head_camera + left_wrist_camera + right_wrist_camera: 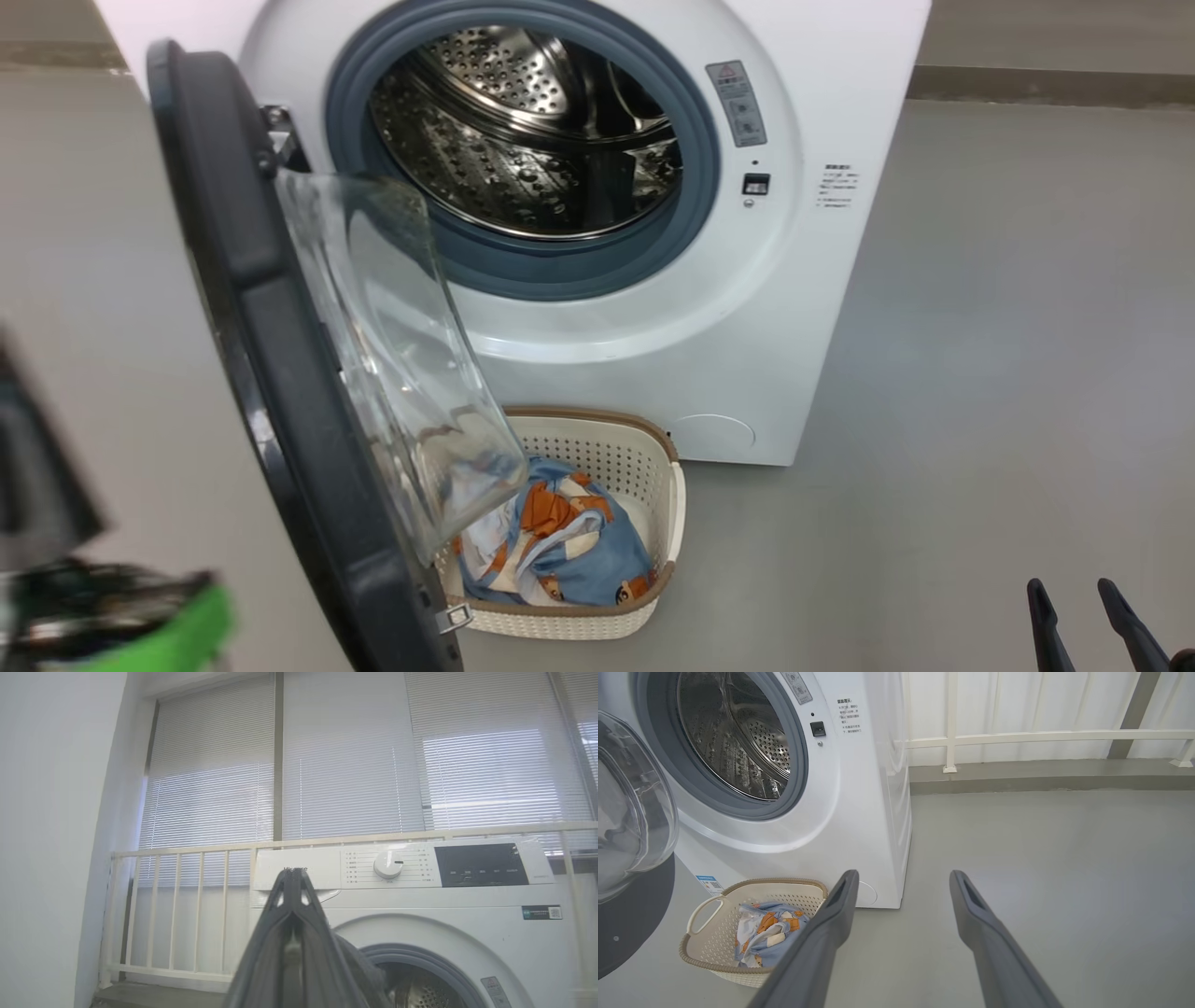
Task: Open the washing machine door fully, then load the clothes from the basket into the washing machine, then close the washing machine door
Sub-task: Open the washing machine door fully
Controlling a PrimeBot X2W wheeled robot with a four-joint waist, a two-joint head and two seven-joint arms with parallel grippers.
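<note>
The washing machine point(822, 93) stands with its steel drum point(532, 121) exposed. The washing machine door point(280, 373) is swung out to the left toward me, its clear glass bowl point(401, 355) hanging over part of the basket point(677, 495). This cream basket sits on the floor against the machine's front and holds the clothes point(579, 551), blue with orange prints. My right gripper point(1072, 597) is open and empty at the lower right, well right of the basket point(705, 933) and clothes point(766, 933). My left gripper point(293, 873) is shut and empty, pointing up toward the washing machine's control panel point(420, 868).
Grey floor point(980, 373) spreads to the right of the machine. A white railing point(1041, 737) and a low step point(1041, 777) run behind it, with window blinds point(350, 765) above. A blurred dark and green part of my left arm point(121, 607) sits at the lower left.
</note>
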